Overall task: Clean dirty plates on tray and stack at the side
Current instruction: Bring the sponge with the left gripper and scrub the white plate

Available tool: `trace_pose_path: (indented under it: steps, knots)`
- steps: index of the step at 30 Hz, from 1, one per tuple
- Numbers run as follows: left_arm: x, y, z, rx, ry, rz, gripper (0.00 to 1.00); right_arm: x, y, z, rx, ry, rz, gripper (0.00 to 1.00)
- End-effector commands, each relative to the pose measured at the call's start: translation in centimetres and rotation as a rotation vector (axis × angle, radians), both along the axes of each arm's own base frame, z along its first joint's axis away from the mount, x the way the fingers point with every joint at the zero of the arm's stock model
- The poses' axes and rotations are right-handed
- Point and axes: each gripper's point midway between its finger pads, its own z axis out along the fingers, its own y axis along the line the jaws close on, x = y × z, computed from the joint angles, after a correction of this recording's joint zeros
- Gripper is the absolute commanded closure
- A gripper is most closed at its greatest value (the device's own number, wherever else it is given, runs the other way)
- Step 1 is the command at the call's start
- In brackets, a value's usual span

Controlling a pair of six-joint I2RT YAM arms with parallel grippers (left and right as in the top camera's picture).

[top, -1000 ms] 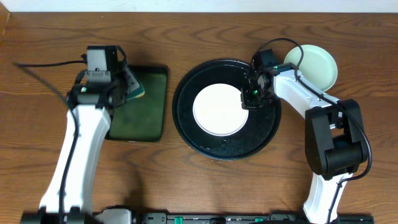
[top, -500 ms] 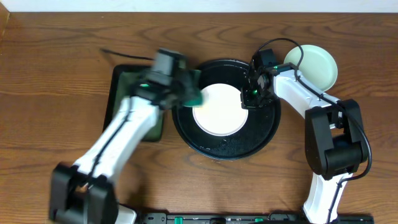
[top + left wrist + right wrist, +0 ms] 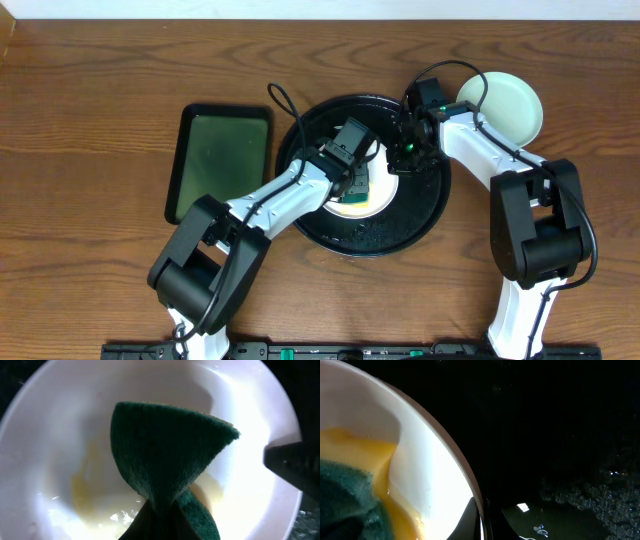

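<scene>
A white plate lies in the middle of the round black tray. My left gripper is shut on a dark green sponge and presses it onto the plate's inside, where a yellowish smear shows. My right gripper is shut on the plate's right rim, one finger inside and one outside. In the right wrist view the sponge and its yellow side show on the plate. A pale mint plate sits on the table at the far right, outside the tray.
A dark green rectangular tray lies left of the black tray, with nothing on it. Water droplets speckle the black tray's floor. Both arms cross over the black tray.
My left arm swung right from the green rectangular tray, carrying the sponge, and now presses it on the white plate. The right gripper has stayed on the plate's rim.
</scene>
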Motion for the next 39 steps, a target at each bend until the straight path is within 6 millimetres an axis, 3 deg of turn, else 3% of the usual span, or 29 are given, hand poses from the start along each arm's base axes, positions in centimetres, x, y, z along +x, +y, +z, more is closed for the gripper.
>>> trace_pose_path:
  steps: [1,5,9,14,18,23,27,34,36,39]
  knots:
    - [1.5,4.7,-1.3,0.275,-0.090,0.038,0.93,-1.5,-0.7,-3.9,-0.069,0.078,-0.004,0.99]
    - [3.1,9.7,0.6,0.535,-0.201,0.079,0.93,-1.5,-0.8,-3.9,-0.077,0.078,-0.004,0.99]
    - [4.1,12.0,3.3,0.636,-0.276,0.118,0.93,-1.5,-0.8,-3.9,-0.077,0.077,-0.004,0.99]
    - [4.5,11.1,6.1,0.543,-0.324,0.131,0.93,-1.5,-0.8,-3.9,-0.077,0.078,-0.005,0.99]
    - [3.4,6.5,6.3,0.265,-0.254,0.025,0.93,-1.5,-0.8,-3.9,-0.076,0.077,-0.005,0.99]
    - [0.8,-0.5,5.5,-0.123,-0.081,-0.074,0.93,-1.4,-0.8,-3.9,-0.076,0.074,-0.005,0.99]
    - [0.1,-2.0,3.3,-0.155,-0.017,-0.096,0.93,-1.3,-0.8,-3.9,-0.074,0.070,-0.006,0.99]
    - [-0.1,-0.7,-2.4,-0.035,0.049,-0.097,0.93,-1.3,-0.8,-3.9,-0.074,0.070,-0.005,0.99]
    - [0.3,0.9,-3.4,0.054,0.035,-0.069,0.93,-1.3,-0.8,-3.9,-0.074,0.070,-0.005,0.99]
    - [1.2,4.2,-3.4,0.222,-0.019,-0.003,0.93,-1.3,-0.8,-3.9,-0.075,0.070,-0.005,0.99]
